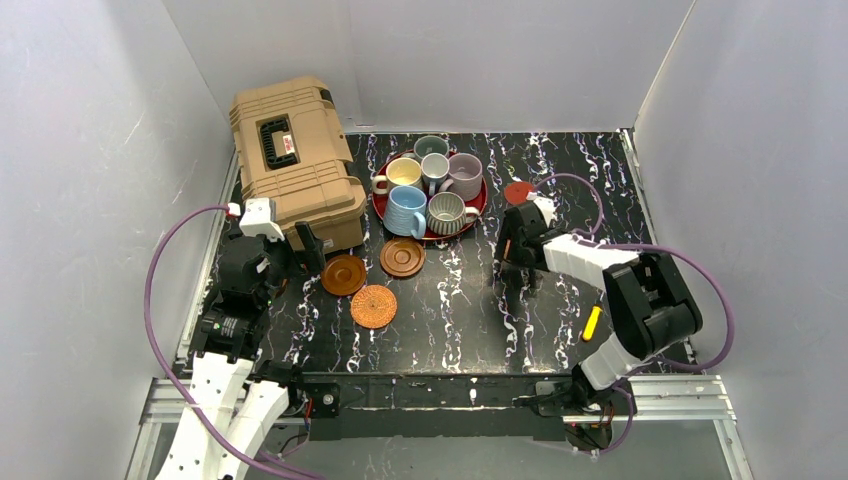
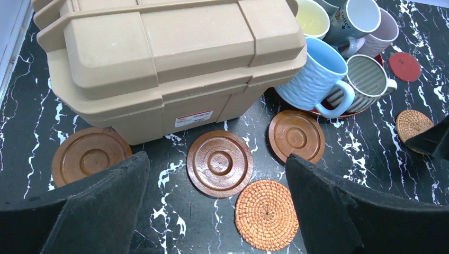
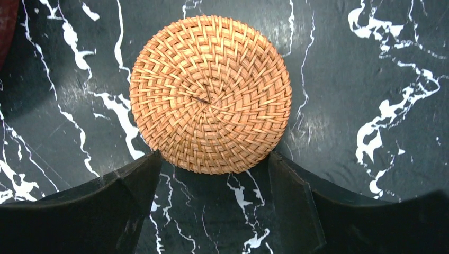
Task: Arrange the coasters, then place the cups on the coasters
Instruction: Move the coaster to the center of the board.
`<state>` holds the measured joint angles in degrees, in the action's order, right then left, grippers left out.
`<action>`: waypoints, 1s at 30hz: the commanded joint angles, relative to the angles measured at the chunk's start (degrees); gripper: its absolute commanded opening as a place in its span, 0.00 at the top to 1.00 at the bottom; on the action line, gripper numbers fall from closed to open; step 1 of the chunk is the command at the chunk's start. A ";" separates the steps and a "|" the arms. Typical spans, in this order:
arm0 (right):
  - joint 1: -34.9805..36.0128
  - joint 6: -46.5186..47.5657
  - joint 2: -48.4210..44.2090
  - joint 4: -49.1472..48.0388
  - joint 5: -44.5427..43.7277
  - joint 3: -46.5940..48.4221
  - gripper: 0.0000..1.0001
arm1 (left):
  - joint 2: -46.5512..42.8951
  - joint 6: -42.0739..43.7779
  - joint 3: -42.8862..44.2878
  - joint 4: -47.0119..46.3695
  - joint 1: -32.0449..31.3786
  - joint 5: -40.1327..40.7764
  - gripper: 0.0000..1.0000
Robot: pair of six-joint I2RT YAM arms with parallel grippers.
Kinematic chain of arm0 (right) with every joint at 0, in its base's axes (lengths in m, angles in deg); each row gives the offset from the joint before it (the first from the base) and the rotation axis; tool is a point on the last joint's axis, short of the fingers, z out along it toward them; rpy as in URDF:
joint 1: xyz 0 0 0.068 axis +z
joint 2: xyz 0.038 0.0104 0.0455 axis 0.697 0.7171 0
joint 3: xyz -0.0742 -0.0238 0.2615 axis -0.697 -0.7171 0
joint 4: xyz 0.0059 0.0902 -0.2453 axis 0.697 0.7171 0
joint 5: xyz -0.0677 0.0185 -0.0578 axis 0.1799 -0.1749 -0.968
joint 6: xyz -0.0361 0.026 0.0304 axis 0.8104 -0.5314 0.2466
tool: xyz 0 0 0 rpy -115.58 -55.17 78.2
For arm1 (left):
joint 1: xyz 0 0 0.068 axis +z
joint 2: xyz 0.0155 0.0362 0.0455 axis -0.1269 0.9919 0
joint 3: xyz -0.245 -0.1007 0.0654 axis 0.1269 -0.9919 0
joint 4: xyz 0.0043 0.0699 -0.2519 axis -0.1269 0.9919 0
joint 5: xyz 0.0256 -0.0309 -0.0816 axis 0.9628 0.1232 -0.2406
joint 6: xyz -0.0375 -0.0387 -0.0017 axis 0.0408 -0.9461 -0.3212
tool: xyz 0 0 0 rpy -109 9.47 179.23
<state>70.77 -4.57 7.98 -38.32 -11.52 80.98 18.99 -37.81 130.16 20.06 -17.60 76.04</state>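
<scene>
Your right gripper is spread wide over the orange woven coaster, fingertips flanking its near edge. It lies flat on the black marble table.

On the table, a case is set at the far left. Just right of it a tray is placed, and six mugs are crowded on it: one behind, three across the middle, two in front. A wooden coaster is laid before the case's right end, with a second wooden coaster just right of it, before the tray. A third wooden coaster is laid further left, close before the case. A woven coaster is laid nearer, just before the first two. Right of the tray, a disc coaster is laid; before it, a second woven coaster is found.
</scene>
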 commanded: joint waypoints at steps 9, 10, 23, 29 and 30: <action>-6.19 4.38 7.45 1.68 4.64 4.84 0.19 | -0.12 -0.10 0.56 0.68 -0.07 0.09 0.01; -6.54 4.69 7.95 1.63 4.77 5.17 0.19 | -0.14 -0.10 0.63 0.68 -0.07 0.10 0.01; -9.22 7.16 12.83 1.21 6.44 9.62 0.19 | 0.02 -0.03 0.64 0.68 -0.07 0.35 0.01; -9.36 7.43 13.99 0.85 7.23 10.18 0.19 | 0.05 0.03 0.64 0.68 -0.07 0.28 0.01; -9.36 7.45 14.10 0.80 7.19 10.33 0.20 | 0.05 -0.01 0.64 0.68 -0.07 0.33 0.01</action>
<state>61.81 2.88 18.34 -39.96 -7.63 91.97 18.99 -37.81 130.16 20.08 -17.60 76.06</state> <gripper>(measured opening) 0.809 0.993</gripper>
